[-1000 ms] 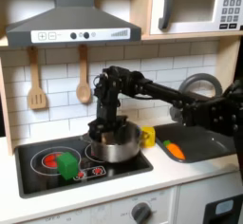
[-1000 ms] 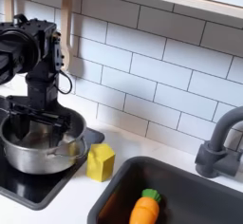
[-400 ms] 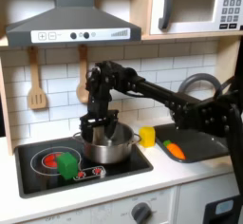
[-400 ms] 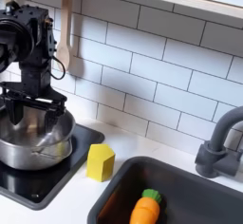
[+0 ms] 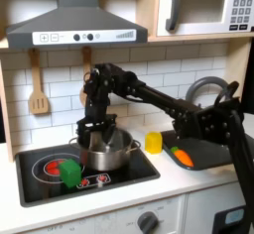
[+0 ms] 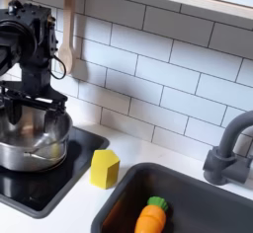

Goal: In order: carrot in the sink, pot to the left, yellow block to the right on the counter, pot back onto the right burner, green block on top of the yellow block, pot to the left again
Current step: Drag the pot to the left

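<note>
Gripper (image 5: pixel 98 131) reaches down into steel pot (image 5: pixel 108 151), fingers wide open inside it, not clamped on rim. Likely placed there so the pot slides rather than lifts. Pot: shiny, straight-walled, sits on glossy black cooktop (image 5: pixel 45 186), near its middle in first exterior view. Green block (image 5: pixel 69 173) just beside pot, at first exterior view's left. Yellow block (image 6: pixel 105 168): matte prism on cream counter (image 6: pixel 69 215), between cooktop and sink (image 6: pixel 198 198). Carrot (image 6: pixel 149 217) lies in dark basin.
</note>
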